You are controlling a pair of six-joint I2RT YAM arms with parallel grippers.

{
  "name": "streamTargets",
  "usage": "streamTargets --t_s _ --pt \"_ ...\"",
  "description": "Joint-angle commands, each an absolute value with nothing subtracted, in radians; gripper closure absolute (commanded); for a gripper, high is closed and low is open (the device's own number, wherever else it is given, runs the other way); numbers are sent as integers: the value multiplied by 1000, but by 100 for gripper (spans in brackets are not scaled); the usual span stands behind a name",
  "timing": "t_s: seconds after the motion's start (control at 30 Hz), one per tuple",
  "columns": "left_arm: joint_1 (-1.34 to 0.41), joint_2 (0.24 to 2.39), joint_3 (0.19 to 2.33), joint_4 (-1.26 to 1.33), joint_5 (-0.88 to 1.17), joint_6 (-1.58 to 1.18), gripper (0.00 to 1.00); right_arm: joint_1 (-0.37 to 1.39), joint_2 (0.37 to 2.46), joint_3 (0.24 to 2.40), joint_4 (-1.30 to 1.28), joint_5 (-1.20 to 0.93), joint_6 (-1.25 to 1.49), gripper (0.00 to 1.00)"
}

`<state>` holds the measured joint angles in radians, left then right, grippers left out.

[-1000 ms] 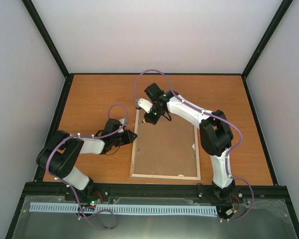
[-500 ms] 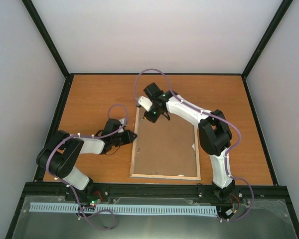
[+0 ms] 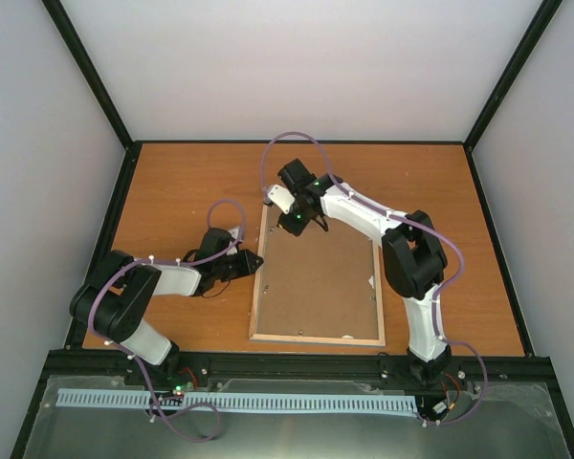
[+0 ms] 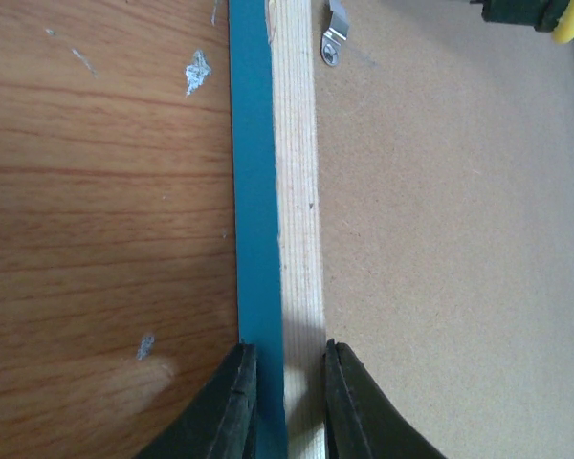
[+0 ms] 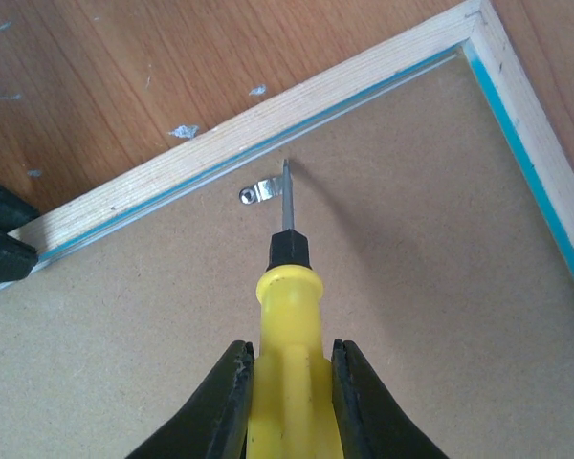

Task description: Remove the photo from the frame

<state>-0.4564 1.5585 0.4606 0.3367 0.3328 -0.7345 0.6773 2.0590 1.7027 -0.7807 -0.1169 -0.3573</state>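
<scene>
Early stage of photo removal. The frame (image 3: 316,338) lies back-up at mid-desk (image 3: 172,191), its blue front turned down and its long axis running from the near edge toward the far edge. The brown backing board (image 3: 320,282) is seated inside the rails, so the photo is hidden beneath it. The left gripper (image 4: 285,382) is pinched across the frame's left rail. The right gripper (image 5: 287,382) is clamped on the yellow screwdriver (image 5: 289,296), whose tip points at a metal clip (image 5: 261,192) near the far left corner. That clip is already turned clear of the rail; any clips still holding must be turned aside, the board lifted and the photo drawn out.
</scene>
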Motion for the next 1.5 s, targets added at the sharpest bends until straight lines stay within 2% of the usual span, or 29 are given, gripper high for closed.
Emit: streamTargets --t_s 0.0,0.43,0.73,0.83,0.97,1.1,1.27,1.47 --pt "-460 1574 448 298 337 -761 99 672 2009 1655 -828 -103 -351 97" --pt "-460 1580 457 285 330 -760 97 621 1848 1574 -813 -59 -344 97" --pt "-462 1509 507 182 275 -738 67 594 1542 1209 -691 -235 -433 97" --pt "-462 1431 550 53 219 -733 62 574 1432 1068 -626 -336 -442 97" --pt "-470 1294 552 -95 195 -770 61 571 1315 945 -597 -507 -513 97" --pt "-522 1181 507 -226 202 -848 61 571 1301 952 -612 -599 -546 97" --pt "-722 1091 468 -366 133 -957 66 571 1338 966 -643 -597 -578 97" --pt "-898 1102 445 -479 45 -1101 65 571 1341 972 -663 -632 -598 97"
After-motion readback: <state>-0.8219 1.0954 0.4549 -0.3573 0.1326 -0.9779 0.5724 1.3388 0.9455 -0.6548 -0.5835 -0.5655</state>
